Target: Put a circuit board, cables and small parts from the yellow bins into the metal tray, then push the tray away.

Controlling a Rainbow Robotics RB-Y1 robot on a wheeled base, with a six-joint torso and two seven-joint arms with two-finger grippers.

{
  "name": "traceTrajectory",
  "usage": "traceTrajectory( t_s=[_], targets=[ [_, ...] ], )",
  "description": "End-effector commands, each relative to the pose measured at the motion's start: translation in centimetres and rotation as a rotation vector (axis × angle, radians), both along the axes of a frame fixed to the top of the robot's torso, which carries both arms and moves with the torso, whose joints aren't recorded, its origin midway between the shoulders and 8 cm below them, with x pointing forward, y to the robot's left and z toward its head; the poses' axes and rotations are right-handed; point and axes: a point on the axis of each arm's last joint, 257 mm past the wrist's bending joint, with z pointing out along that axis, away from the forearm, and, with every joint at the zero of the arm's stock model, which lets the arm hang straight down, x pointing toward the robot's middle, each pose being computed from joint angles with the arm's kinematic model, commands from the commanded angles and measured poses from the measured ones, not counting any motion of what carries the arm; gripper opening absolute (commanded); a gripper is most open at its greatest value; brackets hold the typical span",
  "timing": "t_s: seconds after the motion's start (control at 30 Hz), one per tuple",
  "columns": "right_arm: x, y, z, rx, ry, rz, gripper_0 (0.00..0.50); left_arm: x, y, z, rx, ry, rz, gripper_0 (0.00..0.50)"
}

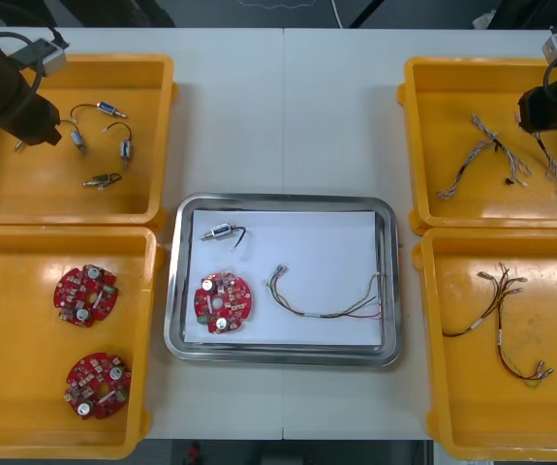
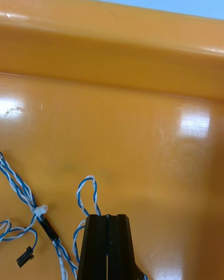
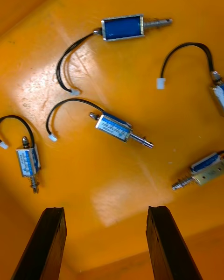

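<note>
The right gripper's [image 2: 108,216] black fingers are clenched together, only a seam between them, low over the floor of the yellow plastic bin [image 1: 452,97] at the light table's [image 1: 288,97] far right corner. Twisted blue and white cable [image 2: 16,182] lies on that floor. One loop of it rises just beside the fingertips and strands run under them, but I cannot tell whether any is pinched. The left gripper [image 3: 106,209] hangs released, fingers wide apart, over another yellow bin [image 1: 26,184] at the far left corner. Small blue-and-silver metal parts [image 3: 121,129] with black leads lie scattered on that bin's floor beyond the fingertips, one in line with the gap, none touched. Between the bins, the shiny metal tray [image 1: 283,201], white inside, holds one small metal part [image 1: 218,232] near its far left corner. A round red circuit board [image 1: 223,302] lies by its left edge, and a thin red and yellow cable [image 1: 326,308] lies toward its right edge.
</note>
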Motion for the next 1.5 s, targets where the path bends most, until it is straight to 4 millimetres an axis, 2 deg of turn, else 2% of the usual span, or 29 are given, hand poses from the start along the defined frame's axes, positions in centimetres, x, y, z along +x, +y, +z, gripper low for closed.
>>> traceTrajectory(
  t_s=[0.03,0.47,0.5,0.57,0.63,0.93,1.03,1.2,1.33,1.5],
  targets=[
    [1.7,2.2,2.6,0.005,-0.06,0.027,0.0,2.3,3.5,4.7,0.093,-0.117,-0.047,0.5],
    [1.9,2.7,2.7,0.001,-0.062,0.037,0.001,4.0,6.1,3.4,0.098,-0.18,-0.013,0.5],
    [1.9,2.6,2.7,-0.002,-0.061,0.038,0.051,4.1,6.1,3.4,0.096,-0.182,-0.013,0.5],
    [1.8,2.4,2.6,-0.018,-0.058,0.043,0.363,4.3,6.4,3.3,0.092,-0.195,-0.009,0.5],
    [1.8,2.3,2.6,-0.028,-0.057,0.045,0.5,4.6,6.5,3.3,0.085,-0.207,-0.005,0.5],
    [1.2,0.5,3.6,-0.069,-0.045,0.054,0.5,5.8,7.7,2.6,0.086,-0.247,0.007,0.5],
    [0.4,0.2,4.7,-0.102,-0.018,0.084,0.5,5.9,7.8,2.7,0.091,-0.253,0.002,0.5],
    [-2.0,-1.3,6.7,-0.189,0.069,0.117,0.5,6.2,7.9,2.6,0.089,-0.263,0.005,0.5],
    [-3.5,-2.3,6.9,-0.212,0.117,0.141,0.5,6.6,8.0,2.0,0.076,-0.271,0.008,0.5],
    [-4.1,-4.5,7.3,-0.309,0.13,0.201,0.5,7.1,7.8,1.4,0.07,-0.286,0.004,0.5]
  ],
)
